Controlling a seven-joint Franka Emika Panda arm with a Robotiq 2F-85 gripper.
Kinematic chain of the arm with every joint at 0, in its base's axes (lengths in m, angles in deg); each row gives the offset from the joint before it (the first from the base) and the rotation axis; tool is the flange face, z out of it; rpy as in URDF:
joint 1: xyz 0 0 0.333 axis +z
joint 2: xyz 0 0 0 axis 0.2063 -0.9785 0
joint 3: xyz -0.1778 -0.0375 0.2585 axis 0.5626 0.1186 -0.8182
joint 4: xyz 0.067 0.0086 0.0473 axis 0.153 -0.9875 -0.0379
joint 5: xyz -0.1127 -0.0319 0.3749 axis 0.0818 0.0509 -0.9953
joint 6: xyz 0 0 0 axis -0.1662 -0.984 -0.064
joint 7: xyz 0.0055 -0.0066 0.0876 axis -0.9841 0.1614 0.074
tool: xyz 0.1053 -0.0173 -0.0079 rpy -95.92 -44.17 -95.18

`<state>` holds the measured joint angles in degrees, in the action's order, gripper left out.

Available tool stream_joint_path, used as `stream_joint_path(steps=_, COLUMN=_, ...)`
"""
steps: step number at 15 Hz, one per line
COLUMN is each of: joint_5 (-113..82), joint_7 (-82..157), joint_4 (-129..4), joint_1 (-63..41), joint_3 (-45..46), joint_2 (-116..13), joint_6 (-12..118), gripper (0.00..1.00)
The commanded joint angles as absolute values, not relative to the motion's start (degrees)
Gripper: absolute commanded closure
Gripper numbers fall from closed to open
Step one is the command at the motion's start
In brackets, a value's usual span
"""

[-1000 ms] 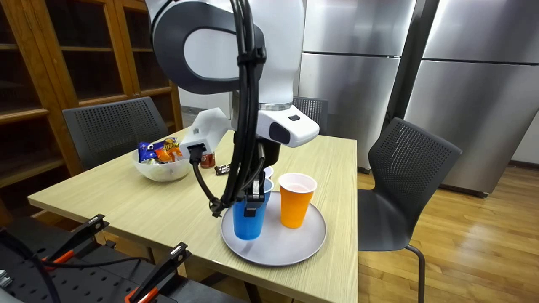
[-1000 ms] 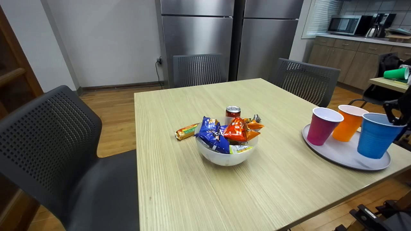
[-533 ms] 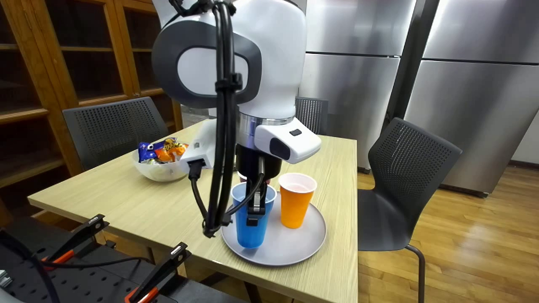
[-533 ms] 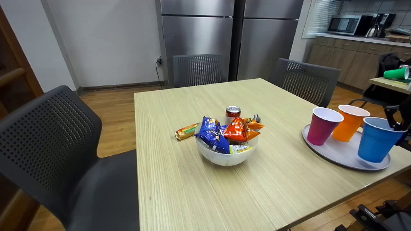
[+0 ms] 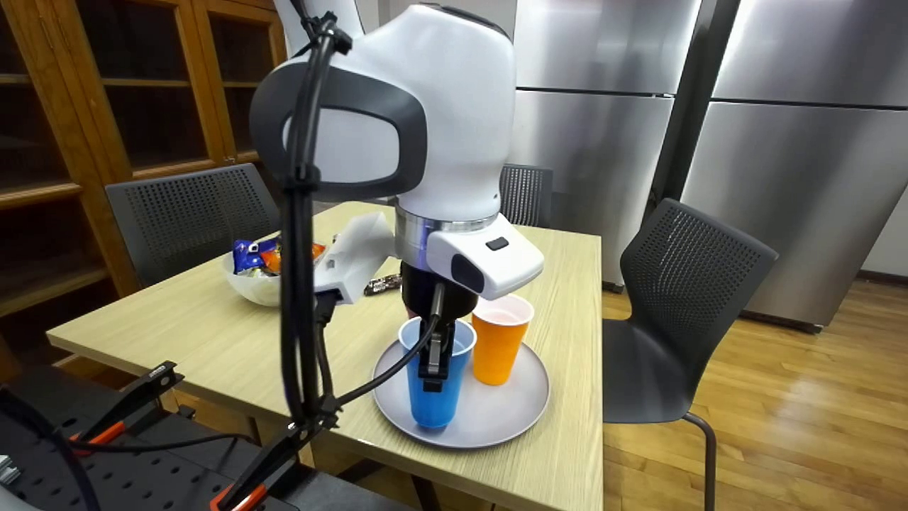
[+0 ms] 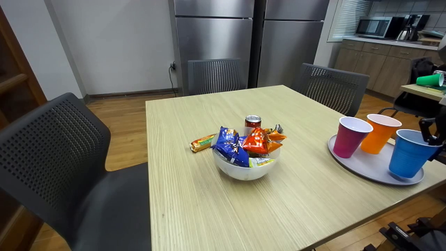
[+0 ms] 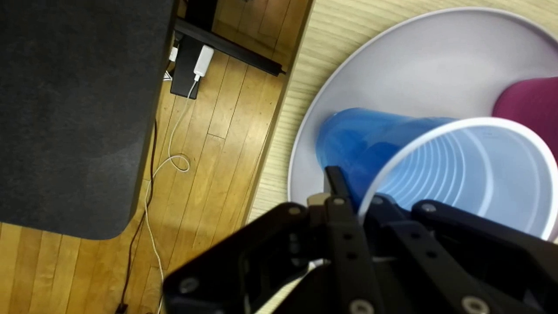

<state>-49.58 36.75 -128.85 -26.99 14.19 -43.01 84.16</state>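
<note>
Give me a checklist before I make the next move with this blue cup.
1. Gripper shut on the wall of the blue cup: ok.
2. Blue cup roughly upright: ok.
3. Blue cup's base resting on the plate: cannot tell.
4. Orange cup and magenta cup upright on the plate: ok.
5. Black cable clear of the blue cup: cannot tell; it crosses in front in an exterior view.

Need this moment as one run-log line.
gripper: pinching blue cup at rim | blue cup: over plate, contact unclear | standing on plate: orange cup, purple cup
</note>
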Motion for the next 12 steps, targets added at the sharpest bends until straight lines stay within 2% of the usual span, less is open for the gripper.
stream_joint_path(steps=1, joint_5=-56.04, joint_7=40.79, joint_4=-128.95, joint_1=-27.29, joint_3=12.27, joint_2=-43.29, joint_6=86.2, gripper=1.0)
stream_joint_path(steps=12, joint_5=-69.81, joint_7=47.78, joint_4=-128.96, joint_1=-27.28, joint_3=9.58, joint_2=-43.91, joint_6=86.86, gripper=1.0)
